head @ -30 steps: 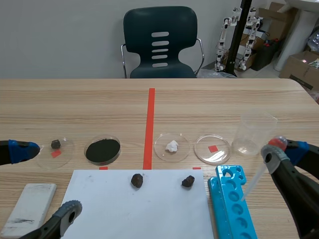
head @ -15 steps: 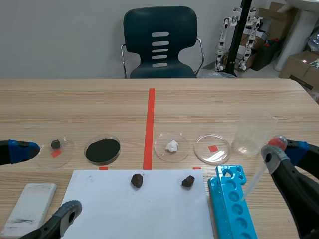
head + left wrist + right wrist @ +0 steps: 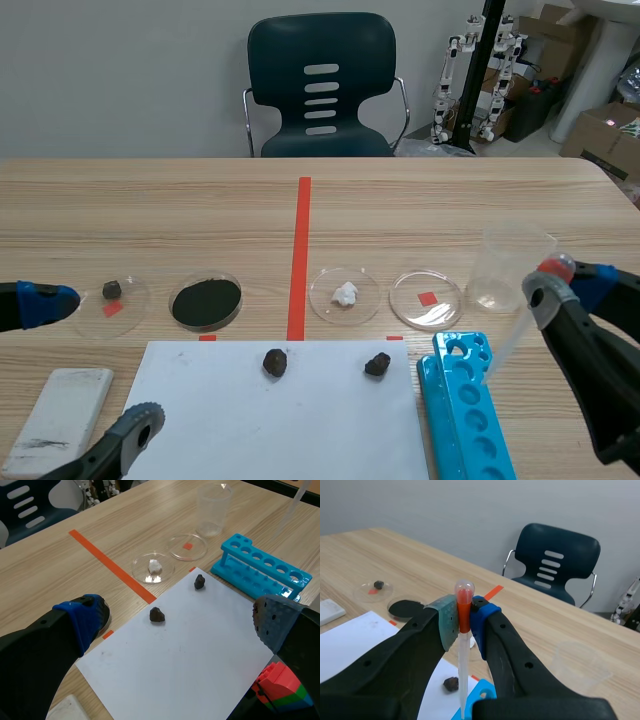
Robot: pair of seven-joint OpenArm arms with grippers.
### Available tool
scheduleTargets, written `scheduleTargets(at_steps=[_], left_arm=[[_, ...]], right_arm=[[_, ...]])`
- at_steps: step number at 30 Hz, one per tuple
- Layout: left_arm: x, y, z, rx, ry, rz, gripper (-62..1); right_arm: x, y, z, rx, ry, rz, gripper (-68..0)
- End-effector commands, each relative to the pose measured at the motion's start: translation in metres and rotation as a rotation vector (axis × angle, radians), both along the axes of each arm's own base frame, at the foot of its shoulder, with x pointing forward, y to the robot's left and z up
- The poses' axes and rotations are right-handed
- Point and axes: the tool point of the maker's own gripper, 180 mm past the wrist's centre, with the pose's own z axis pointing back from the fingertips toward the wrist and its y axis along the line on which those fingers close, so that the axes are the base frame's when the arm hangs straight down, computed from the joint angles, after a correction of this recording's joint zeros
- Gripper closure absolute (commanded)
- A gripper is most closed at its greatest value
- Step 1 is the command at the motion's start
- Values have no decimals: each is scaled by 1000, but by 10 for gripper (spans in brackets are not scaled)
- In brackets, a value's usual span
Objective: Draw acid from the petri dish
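Note:
The empty-looking clear petri dish [image 3: 441, 303] lies over a red mark right of the tape line; in the left wrist view this petri dish [image 3: 196, 551] sits beside the beaker. My right gripper [image 3: 560, 284] is shut on a plastic pipette [image 3: 508, 343] with an orange-red bulb. The pipette slants down-left, its tip above the far end of the blue rack, to the right of the dish. In the right wrist view the pipette [image 3: 463, 665] hangs straight down between the pads of the right gripper [image 3: 464, 622]. My left gripper [image 3: 90, 365] is open and empty, low at the near left.
A clear beaker [image 3: 510, 265] stands right of the dish. A blue test-tube rack [image 3: 465, 405] lies in front of it. White paper [image 3: 220, 420] holds two dark rocks. Other dishes hold a white lump [image 3: 345, 293], black powder [image 3: 206, 301] and a small rock [image 3: 112, 290].
My right gripper has risen slightly with the pipette, lifting its tip a little higher over the rack. The left arm has not moved.

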Motion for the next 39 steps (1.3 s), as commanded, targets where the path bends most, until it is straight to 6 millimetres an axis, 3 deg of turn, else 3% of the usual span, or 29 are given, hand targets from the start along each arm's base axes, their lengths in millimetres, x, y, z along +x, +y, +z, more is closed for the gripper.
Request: scheduleTargets(at_steps=[1, 7, 20, 32, 39], left_arm=[[2, -2, 8, -27, -21, 3, -622], [2, -2, 8, -28, -21, 3, -622], [2, -2, 8, -28, -21, 3, -622], [2, -2, 8, -28, -21, 3, -622], [2, -2, 8, -28, -21, 3, -622]], right_arm=[[7, 0, 15, 7, -65, 6, -62], [28, 3, 17, -24, -85, -4, -62], [102, 3, 30, -34, -143, -155, -62], [151, -16, 1, 1, -93, -224, -62], [157, -12, -18, 19, -48, -231, -62]])
